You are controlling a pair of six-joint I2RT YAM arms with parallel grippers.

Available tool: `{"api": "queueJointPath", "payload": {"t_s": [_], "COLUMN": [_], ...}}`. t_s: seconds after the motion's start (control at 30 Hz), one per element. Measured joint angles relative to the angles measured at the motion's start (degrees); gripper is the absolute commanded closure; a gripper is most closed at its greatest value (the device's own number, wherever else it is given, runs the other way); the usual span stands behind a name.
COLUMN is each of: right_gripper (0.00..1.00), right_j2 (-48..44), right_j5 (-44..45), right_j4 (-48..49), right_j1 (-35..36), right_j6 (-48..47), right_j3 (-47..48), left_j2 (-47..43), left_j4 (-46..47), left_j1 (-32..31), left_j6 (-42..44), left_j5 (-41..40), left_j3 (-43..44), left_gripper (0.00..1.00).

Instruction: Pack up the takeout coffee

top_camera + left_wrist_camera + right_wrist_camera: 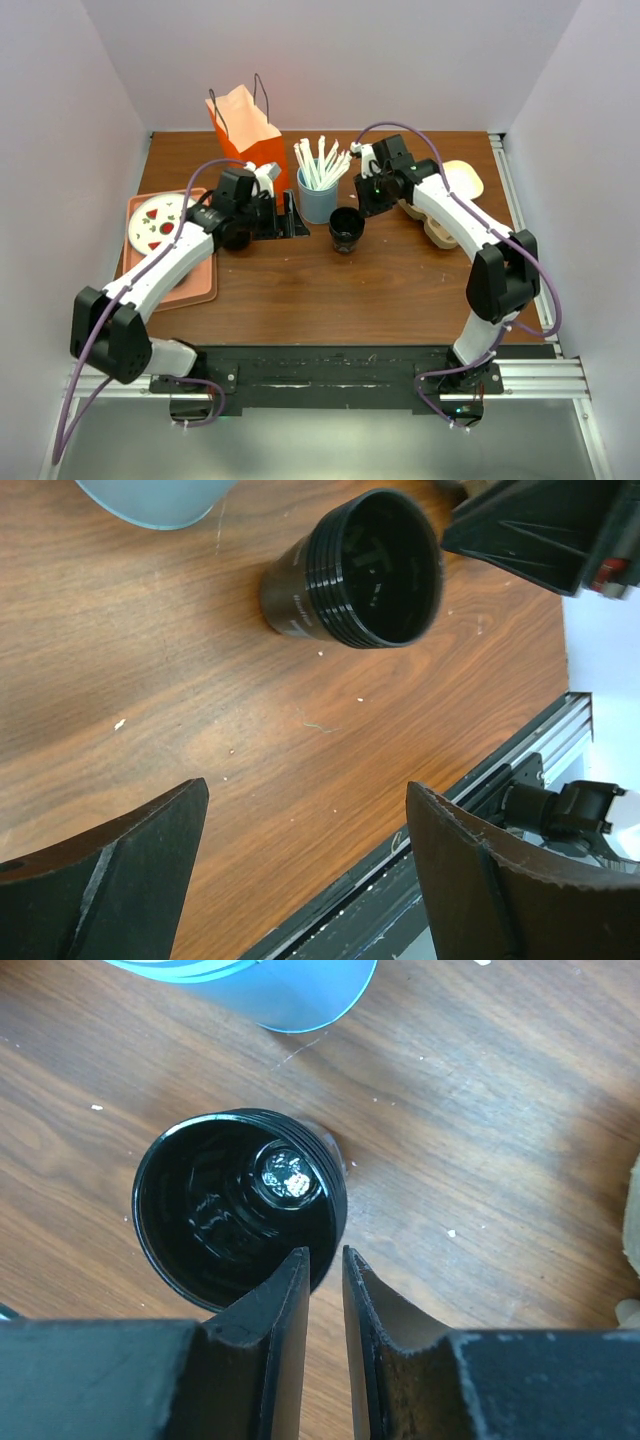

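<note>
An open all-black cup [347,228] stands without a lid at the table's middle, in front of the blue straw holder [318,200]. My right gripper [320,1252] hangs just above the black cup [238,1210]. Its jaws stand a narrow gap apart with the cup's rim and wood showing between them, and the left fingertip [296,1265] overlaps the rim. My left gripper [305,810] is wide open and empty, well above the wood, left of the black cup [365,575]. A dark round shape [237,238] lies under the left arm; I cannot tell whether it is the takeout coffee.
An orange paper bag [245,130] stands open at the back. A pink tray [190,285] with a patterned plate [158,222] lies at the left. A tan cardboard carrier [462,180] sits behind the right arm. The holder is full of white straws [320,160].
</note>
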Motion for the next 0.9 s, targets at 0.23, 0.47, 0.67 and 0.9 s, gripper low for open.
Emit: {"api": "queueJointPath", "payload": {"t_s": [0.23, 0.47, 0.67, 0.9], "right_gripper": [0.82, 0.87, 0.83, 0.84], "right_j2": [3.91, 4.61, 4.61, 4.76], "right_j5": [2.64, 4.55, 5.44, 5.44], "right_j4": [-1.07, -1.84, -1.99, -2.58], "right_j1": [1.16, 1.18, 1.18, 1.18], "right_j6": [0.57, 0.81, 0.87, 0.90], "right_j3": [2.78, 3.34, 3.58, 5.40], "left_j2": [4.24, 5.27, 5.44, 5.44], "left_j4": [1.90, 3.04, 3.15, 3.17], "left_j1": [0.00, 0.00, 0.00, 0.00], "left_j6": [-0.02, -0.02, 0.00, 0.00], "left_j5": [1.16, 1.42, 1.42, 1.42], "left_j3": [0.13, 0.48, 0.48, 0.48], "left_gripper": [0.16, 0.16, 0.16, 0.16]}}
